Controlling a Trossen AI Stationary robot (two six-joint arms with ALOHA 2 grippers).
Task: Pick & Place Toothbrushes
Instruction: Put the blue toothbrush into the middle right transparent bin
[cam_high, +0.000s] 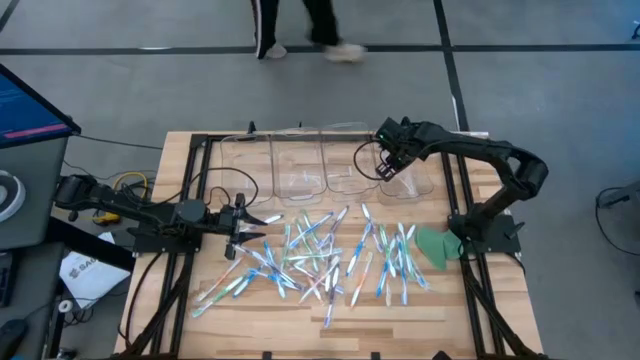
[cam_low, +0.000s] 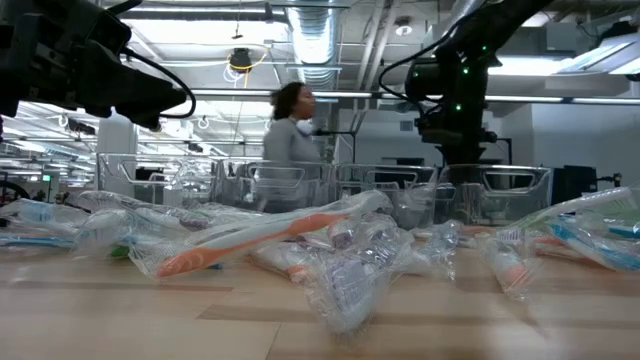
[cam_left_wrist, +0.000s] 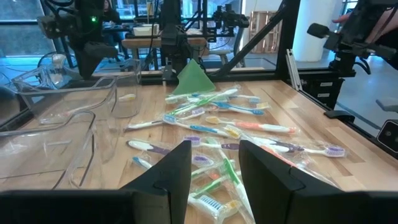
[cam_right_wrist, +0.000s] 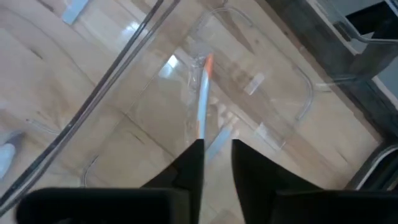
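Note:
Many wrapped toothbrushes (cam_high: 320, 255) lie in a loose pile on the wooden table (cam_high: 200, 170). My right gripper (cam_right_wrist: 217, 146) hangs over the rightmost clear bin (cam_high: 412, 182), pointing steeply down, with a narrow gap between its fingers. A white toothbrush with an orange end (cam_right_wrist: 202, 93) shows just past its fingertips, over the bin's floor. My left gripper (cam_left_wrist: 214, 155) stands open at the table's left side (cam_high: 262, 226). It points level toward the pile and has nothing between its fingers. My right gripper has the orange-ended toothbrush's near end (cam_right_wrist: 199, 134) right at the tip of one finger (cam_right_wrist: 194, 155). I cannot tell whether the finger still touches it. The toothbrush lies along the line of the fingers, inside the bin.
Several clear bins (cam_high: 300, 165) stand in a row along the table's far edge. A green peaked piece stands at the right of the pile. A person (cam_low: 290, 130) walks beyond the far edge. Bare wood lies near the front edge.

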